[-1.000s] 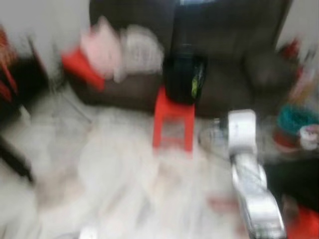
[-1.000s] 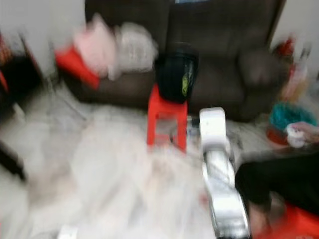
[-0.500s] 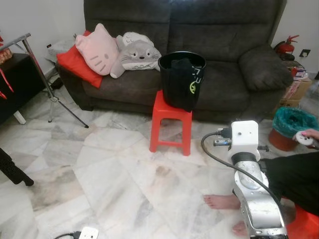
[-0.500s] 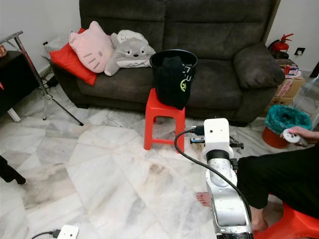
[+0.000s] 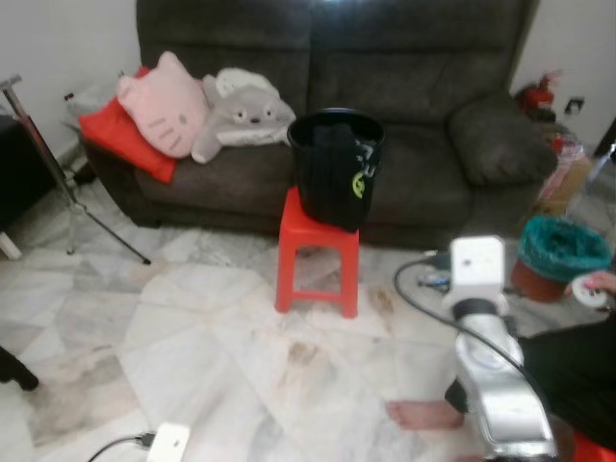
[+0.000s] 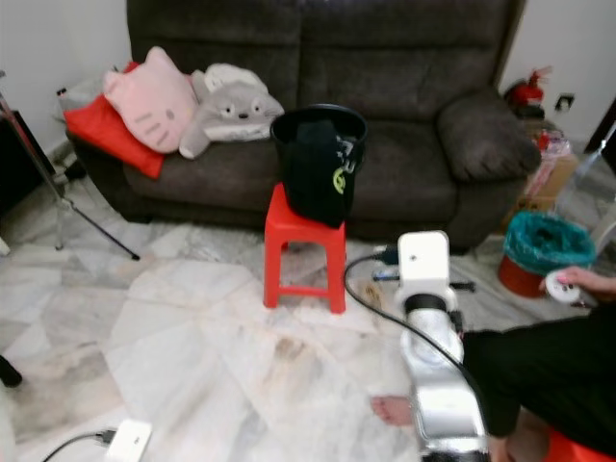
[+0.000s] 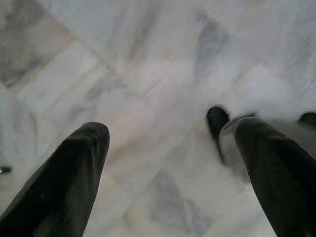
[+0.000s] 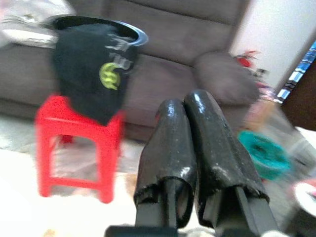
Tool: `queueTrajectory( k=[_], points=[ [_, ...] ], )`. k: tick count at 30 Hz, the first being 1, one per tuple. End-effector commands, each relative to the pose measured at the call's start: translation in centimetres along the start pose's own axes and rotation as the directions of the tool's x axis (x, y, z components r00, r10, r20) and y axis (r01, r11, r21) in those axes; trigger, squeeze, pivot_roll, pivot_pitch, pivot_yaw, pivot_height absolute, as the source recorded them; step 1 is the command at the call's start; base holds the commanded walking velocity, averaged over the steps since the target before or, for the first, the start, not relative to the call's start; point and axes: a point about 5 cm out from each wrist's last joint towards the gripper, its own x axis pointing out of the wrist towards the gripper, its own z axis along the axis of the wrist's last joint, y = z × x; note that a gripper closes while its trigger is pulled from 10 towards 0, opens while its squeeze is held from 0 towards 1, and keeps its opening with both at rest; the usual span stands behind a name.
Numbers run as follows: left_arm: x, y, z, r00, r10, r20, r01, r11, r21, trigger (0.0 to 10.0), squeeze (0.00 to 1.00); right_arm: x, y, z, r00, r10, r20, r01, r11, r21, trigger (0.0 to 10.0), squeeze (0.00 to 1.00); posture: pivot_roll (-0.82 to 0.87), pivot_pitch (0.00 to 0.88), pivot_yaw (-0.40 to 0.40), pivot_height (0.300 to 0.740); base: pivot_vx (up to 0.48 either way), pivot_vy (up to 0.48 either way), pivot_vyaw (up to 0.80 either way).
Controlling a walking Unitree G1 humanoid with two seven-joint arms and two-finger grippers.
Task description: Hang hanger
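A black bucket [image 5: 337, 159] with a black garment draped over its rim stands on a red stool [image 5: 318, 255] in front of a dark sofa [image 5: 423, 67]. My right arm [image 5: 478, 265] is raised at the right, level with the stool. In the right wrist view my right gripper [image 8: 185, 101] is shut with nothing between its fingers and looks toward the stool [image 8: 79, 133] and bucket [image 8: 96, 59]. My left gripper [image 7: 170, 128] hangs open over the marble floor. A metal rack leg [image 5: 43, 173] slants at the far left.
A person sits at the right: black trouser leg [image 5: 577, 356], bare foot [image 5: 423, 414], a hand with a white object [image 5: 595, 289]. A teal-lined bin [image 5: 563, 252] stands beside the sofa. The white top of my left wrist shows at the bottom left. Plush cushions [image 5: 202, 106] rest on the sofa.
The whole picture has shifted as the camera turned slightly right, after heavy blur one second ago. My right arm keeps the same raised pose.
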Motion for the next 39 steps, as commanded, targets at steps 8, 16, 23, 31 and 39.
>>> queueTrajectory(
  k=[8,16,23,31,39],
  points=[
    [-0.8,-0.8,-3.3,0.998,-0.010,-0.061,0.009,1.000,-0.012,10.0,0.00,0.0,-0.6,-1.0,1.000,-0.008,-0.016,0.008,1.000,-0.021,10.0,0.00,-0.13,0.000,0.032,0.740,0.315,0.000,0.00],
    [-0.9,-0.7,-3.4,0.998,-0.006,-0.063,0.006,1.000,-0.012,10.0,0.00,0.0,-1.0,-1.5,0.999,-0.015,-0.036,0.014,1.000,-0.017,10.0,0.00,-0.13,0.000,0.033,0.740,0.315,0.000,0.00],
    [-0.6,-1.8,-2.9,0.998,-0.016,-0.054,0.016,1.000,-0.011,10.0,0.00,0.2,-0.8,-1.2,1.000,0.010,-0.011,-0.010,0.999,-0.033,10.0,0.00,-0.13,0.000,0.031,0.740,0.315,0.000,0.00],
    [-0.6,-2.2,-2.7,0.999,-0.020,-0.051,0.019,1.000,-0.011,10.0,0.00,0.2,-0.7,-1.5,1.000,0.004,-0.026,-0.005,1.000,-0.028,10.0,0.00,-0.13,0.000,0.031,0.740,0.316,0.000,0.56],
    [-0.3,-2.1,-1.9,0.999,-0.018,-0.034,0.018,1.000,-0.007,10.0,0.00,0.2,-0.9,-1.7,1.000,-0.003,-0.030,0.002,1.000,-0.024,10.0,0.00,-0.13,0.000,0.033,0.740,0.315,0.000,0.00]
  ],
)
